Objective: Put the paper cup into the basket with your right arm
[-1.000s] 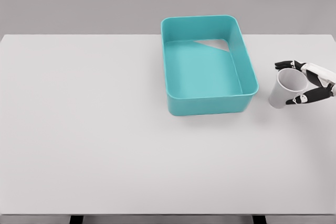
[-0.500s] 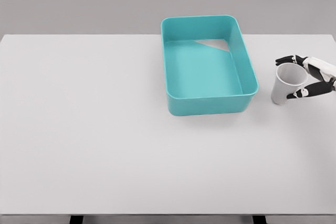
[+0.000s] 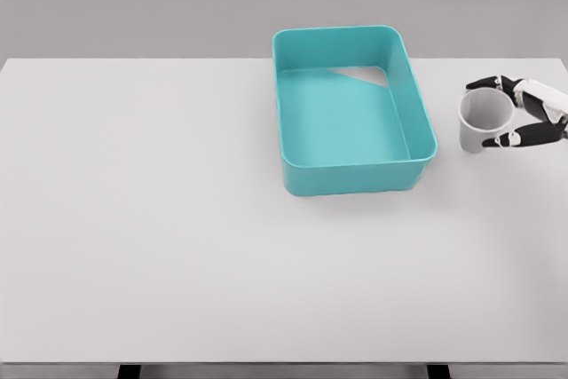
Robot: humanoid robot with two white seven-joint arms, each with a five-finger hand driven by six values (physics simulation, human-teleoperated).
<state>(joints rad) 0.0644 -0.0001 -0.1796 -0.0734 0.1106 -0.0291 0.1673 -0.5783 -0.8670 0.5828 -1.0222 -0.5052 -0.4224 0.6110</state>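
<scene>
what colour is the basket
Teal, a turquoise blue-green all over; the basket shows plainly in the head view.

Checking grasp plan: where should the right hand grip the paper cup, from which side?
Grip the paper cup round its side wall, coming from its right. It stands upright, mouth up, and the right hand already wraps it there; the teal basket sits to its left.

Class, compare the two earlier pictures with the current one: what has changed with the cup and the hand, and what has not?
The paper cup, held by the right hand throughout, has risen a little and tipped from leaning to nearly upright, and its open mouth still shows. The hand rose with it, fingers wrapped around the cup as before. The teal basket and the table are unchanged, and the cup is still right of the basket.
</scene>
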